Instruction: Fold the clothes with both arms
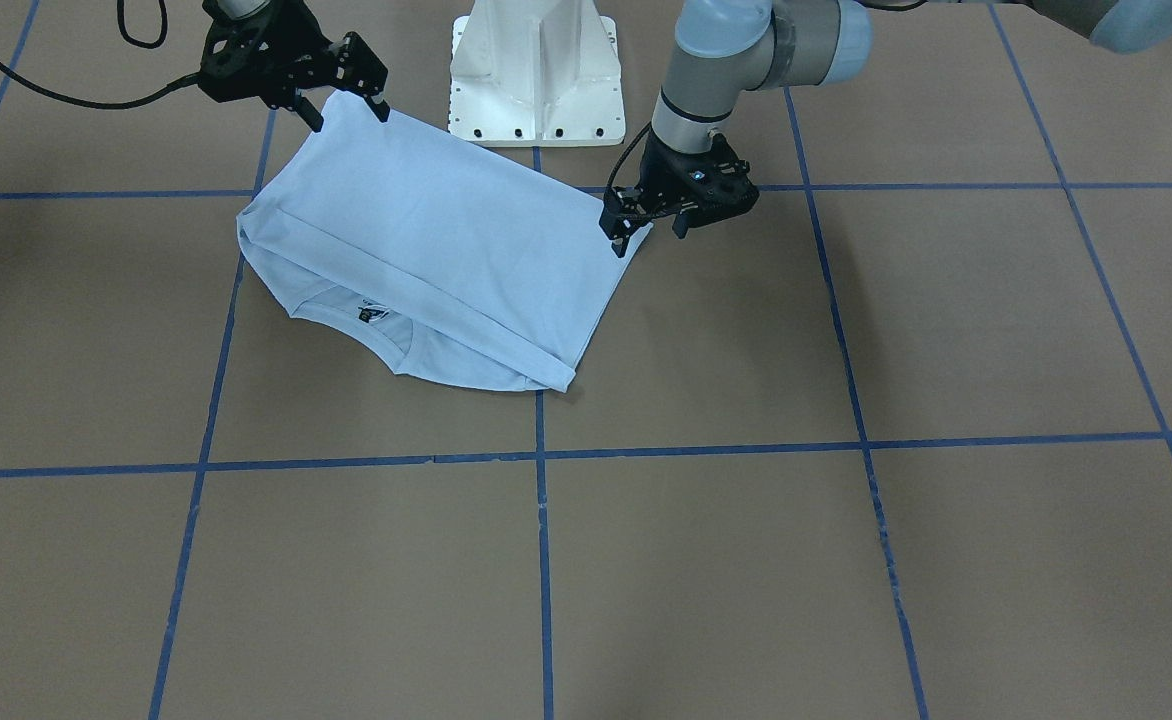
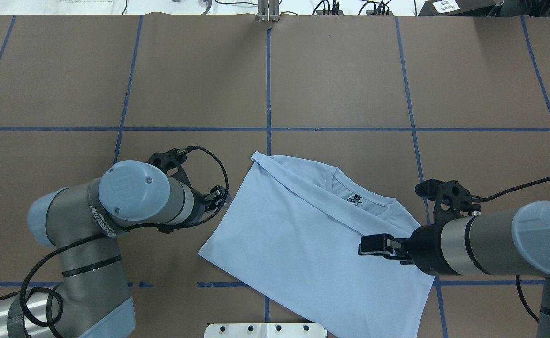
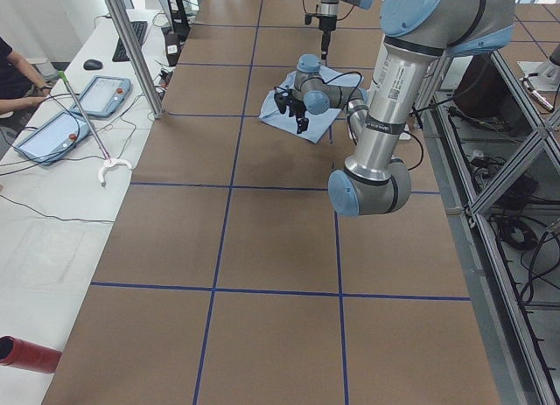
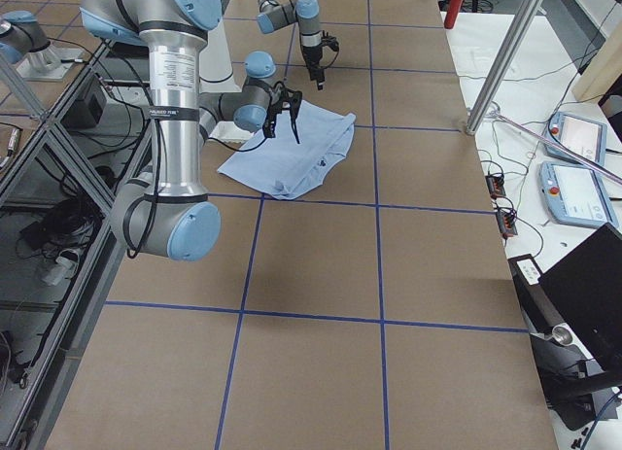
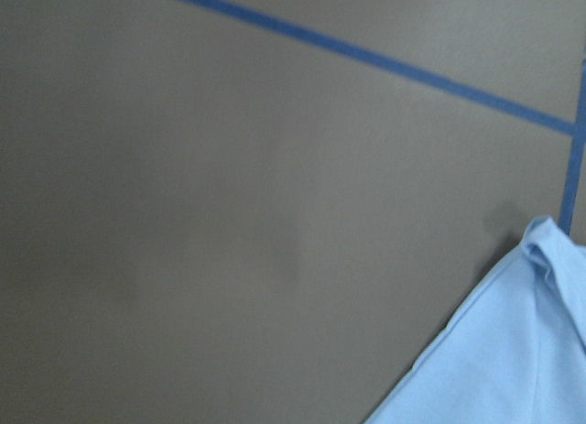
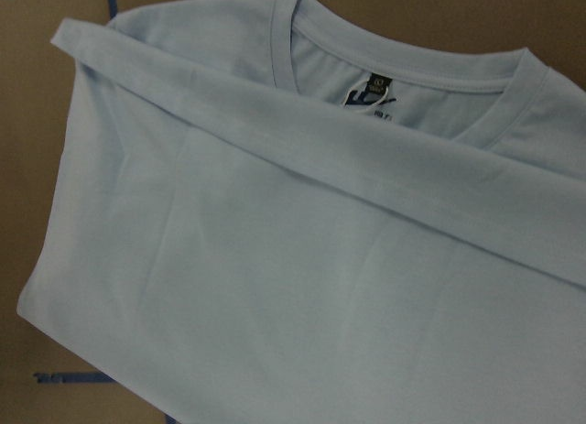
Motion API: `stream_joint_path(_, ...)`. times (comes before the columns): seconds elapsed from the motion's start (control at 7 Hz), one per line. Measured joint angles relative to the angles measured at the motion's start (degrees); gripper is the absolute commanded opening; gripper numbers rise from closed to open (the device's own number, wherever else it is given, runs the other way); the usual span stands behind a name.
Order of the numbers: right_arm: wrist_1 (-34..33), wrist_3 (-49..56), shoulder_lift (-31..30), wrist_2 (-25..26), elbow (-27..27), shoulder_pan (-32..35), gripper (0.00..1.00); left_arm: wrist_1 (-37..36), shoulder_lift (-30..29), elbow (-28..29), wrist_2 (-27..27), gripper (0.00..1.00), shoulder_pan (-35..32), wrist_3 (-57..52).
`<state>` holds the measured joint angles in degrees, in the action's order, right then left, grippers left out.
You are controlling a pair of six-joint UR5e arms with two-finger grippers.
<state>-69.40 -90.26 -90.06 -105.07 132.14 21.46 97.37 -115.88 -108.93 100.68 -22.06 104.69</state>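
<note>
- While both arms hang low around it, the light blue T-shirt [image 1: 446, 240] lies folded flat on the brown surface [image 1: 846, 560]. It's close to the robot-side edge, roughly halfway along, right in front of the white pedestal [image 1: 536, 70].
- Fold-wise, the bottom half is flipped up over the chest. The hem runs as a straight band just under the collar [image 6: 403, 62], and the black label [image 6: 371, 92] inside the neck shows.
- The right gripper [image 1: 349, 115] is raised over the part of the shirt on the robot's right. Its fingers are clearly apart with nothing between them. Its wrist camera looks down on most of the shirt, with the collar at the top and the hem band running diagonally.
- The left gripper [image 1: 649, 236] is by the shirt's edge on the robot's left, fingers apart too.
- The front view lines the left gripper up with the shirt corner nearest the robot, while the overhead view puts it partway along that edge. So I can't tell exactly where it sits or whether it touches the cloth.
- The left wrist camera shows mostly bare surface with a blue tape line [image 5: 366, 53], plus the shirt's folded corner poking in at lower right.
- The side views are too small to judge the fingers.
- A person's forearm [image 3: 17, 81] shows at the edge of the left side view, next to two grey handheld screens [image 3: 101, 94].
</note>
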Motion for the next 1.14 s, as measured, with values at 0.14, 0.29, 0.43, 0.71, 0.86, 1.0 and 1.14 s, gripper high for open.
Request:
stream_joint_path(0.14,0.0,0.2,0.8,0.2,-0.8,1.4,1.0,0.0,0.2,0.6,-0.1,0.93,1.7,5.4)
stream_joint_path(0.29,0.0,0.2,1.5,0.3,-1.5,1.9,1.0,0.0,0.4,1.5,-0.4,0.9,2.6,8.1)
stream_joint_path(0.43,0.0,0.3,1.8,0.4,-1.8,2.1,1.0,0.0,0.7,2.4,-1.3,0.87,3.2,9.6)
stream_joint_path(0.71,0.0,0.3,2.0,0.4,-2.1,2.3,1.0,-0.1,1.1,2.9,-2.3,0.87,4.6,10.9)
stream_joint_path(0.86,0.0,0.3,2.0,0.3,-2.3,2.4,1.0,-0.1,1.1,2.9,-2.3,0.87,5.4,11.2)
stream_joint_path(1.0,0.0,0.3,2.0,0.3,-2.3,2.5,1.0,-0.1,1.0,2.9,-2.3,0.81,6.2,11.8)
stream_joint_path(1.14,0.0,0.3,2.1,0.3,-2.3,2.5,1.0,-0.1,1.0,2.9,-2.3,0.77,7.2,12.6)
